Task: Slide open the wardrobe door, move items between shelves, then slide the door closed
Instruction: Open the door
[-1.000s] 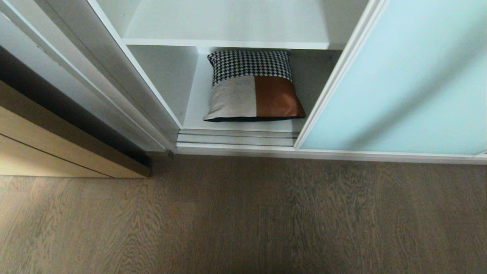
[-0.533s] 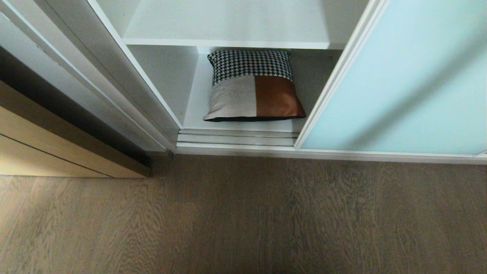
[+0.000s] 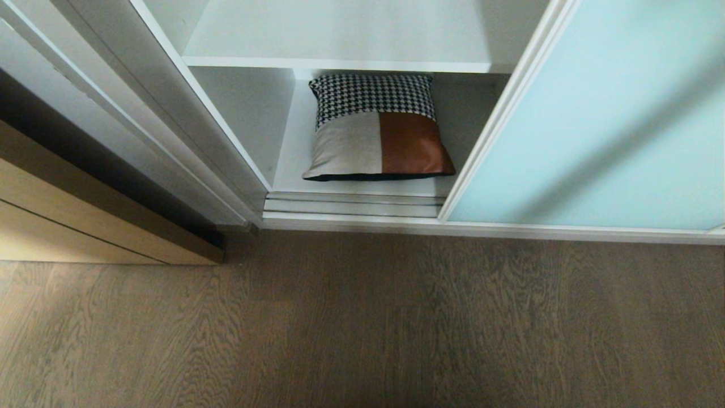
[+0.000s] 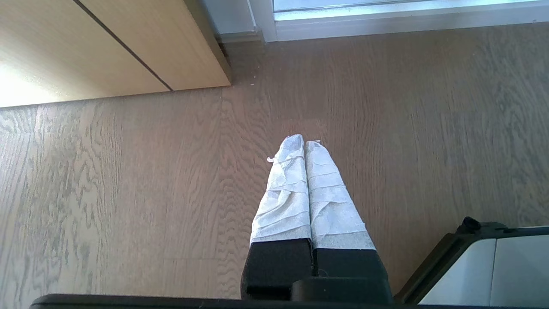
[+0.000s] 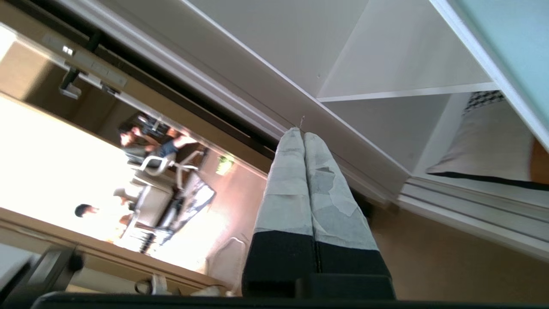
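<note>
Wood-grain floor seen before wardrobe; sliding wardrobe door already slid aside. Cushion lies flat on bottom shelf, beneath upper shelf. Right gripper jaws closed, empty, aimed at wardrobe frame; left gripper jaws closed, parked over floor. Judged: jaws should be opened wide before cushion's front edge is approached.

I've got the cushion lying on the bottom shelf inside the wardrobe, under the next shelf up, with the sliding door standing to its right, a wooden door off left, and floor in front.
</note>
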{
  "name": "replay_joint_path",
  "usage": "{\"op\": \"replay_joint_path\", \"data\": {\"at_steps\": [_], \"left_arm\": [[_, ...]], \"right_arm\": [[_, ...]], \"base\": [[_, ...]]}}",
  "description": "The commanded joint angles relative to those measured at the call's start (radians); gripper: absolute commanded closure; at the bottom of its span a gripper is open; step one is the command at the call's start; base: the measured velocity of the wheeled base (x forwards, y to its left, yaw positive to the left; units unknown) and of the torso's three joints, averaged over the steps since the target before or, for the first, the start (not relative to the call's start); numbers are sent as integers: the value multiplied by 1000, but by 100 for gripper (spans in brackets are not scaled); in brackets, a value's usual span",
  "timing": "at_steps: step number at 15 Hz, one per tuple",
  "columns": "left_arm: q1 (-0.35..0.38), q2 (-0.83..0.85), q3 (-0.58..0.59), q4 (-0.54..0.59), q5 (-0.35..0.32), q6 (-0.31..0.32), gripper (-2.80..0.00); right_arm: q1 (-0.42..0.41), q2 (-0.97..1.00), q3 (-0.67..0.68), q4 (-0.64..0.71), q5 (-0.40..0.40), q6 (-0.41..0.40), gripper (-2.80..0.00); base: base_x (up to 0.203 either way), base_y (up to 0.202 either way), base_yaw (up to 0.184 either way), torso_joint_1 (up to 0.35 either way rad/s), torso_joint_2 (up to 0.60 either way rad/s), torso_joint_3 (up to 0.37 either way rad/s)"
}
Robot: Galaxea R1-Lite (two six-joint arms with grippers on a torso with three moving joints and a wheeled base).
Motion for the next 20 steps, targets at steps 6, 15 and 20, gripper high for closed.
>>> {"op": "replay_joint_path", "data": {"at_steps": [6,15,20], "left_arm": [[1,2,-1,0,0,1,0],[-1,2,0,0,0,1,0],[-1,2,1,0,0,1,0]], "right_arm": [[222,226,-103,-3,-246,-63,0],[394,484,-260,-34,-703,-228,0],[345,564,-281,-153,-735,-266,0]], "base": [[0,0,0,0,0,0],[0,0,0,0,0,0],[0,0,0,0,0,0]]}}
